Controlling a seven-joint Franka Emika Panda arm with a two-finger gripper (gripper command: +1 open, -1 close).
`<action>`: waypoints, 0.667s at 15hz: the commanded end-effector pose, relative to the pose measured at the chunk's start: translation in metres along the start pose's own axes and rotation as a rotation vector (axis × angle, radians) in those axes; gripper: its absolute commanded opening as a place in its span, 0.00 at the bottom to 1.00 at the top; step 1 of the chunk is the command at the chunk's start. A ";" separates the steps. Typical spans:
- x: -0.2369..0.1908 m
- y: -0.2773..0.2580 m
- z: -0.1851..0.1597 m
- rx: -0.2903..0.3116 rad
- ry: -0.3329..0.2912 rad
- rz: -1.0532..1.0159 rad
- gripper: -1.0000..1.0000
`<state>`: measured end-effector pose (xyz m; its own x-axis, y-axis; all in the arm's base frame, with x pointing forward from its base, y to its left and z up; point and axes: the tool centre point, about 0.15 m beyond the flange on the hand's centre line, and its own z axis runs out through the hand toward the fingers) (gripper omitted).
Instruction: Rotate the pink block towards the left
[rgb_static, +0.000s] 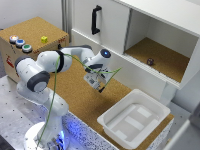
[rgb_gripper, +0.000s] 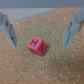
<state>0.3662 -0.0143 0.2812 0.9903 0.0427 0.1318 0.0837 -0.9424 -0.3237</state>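
Note:
The pink block (rgb_gripper: 36, 45) shows in the wrist view as a small pinkish-red cube with a dark letter on its upper face, resting on the cork surface (rgb_gripper: 45, 70). My gripper (rgb_gripper: 40, 32) is open, with one finger (rgb_gripper: 7, 30) on each side of the block and a gap to both. In the exterior view the gripper (rgb_static: 101, 86) hangs low over the cork board, in front of the white cabinet. The block itself is hidden under the hand in that view.
A white tub (rgb_static: 135, 117) sits at the exterior view's lower right. A cork-topped box at the upper left carries a small yellow cube (rgb_static: 44, 39) and three buttons (rgb_static: 20, 43). The open cabinet shelf holds a small dark lump (rgb_static: 150, 61).

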 end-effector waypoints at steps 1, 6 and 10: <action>0.014 -0.019 0.025 -0.099 0.029 0.067 1.00; 0.035 -0.046 0.038 -0.229 -0.007 0.206 1.00; 0.037 -0.056 0.048 -0.315 -0.005 0.300 1.00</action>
<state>0.3861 0.0286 0.2719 0.9822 -0.1585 0.1012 -0.1319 -0.9642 -0.2300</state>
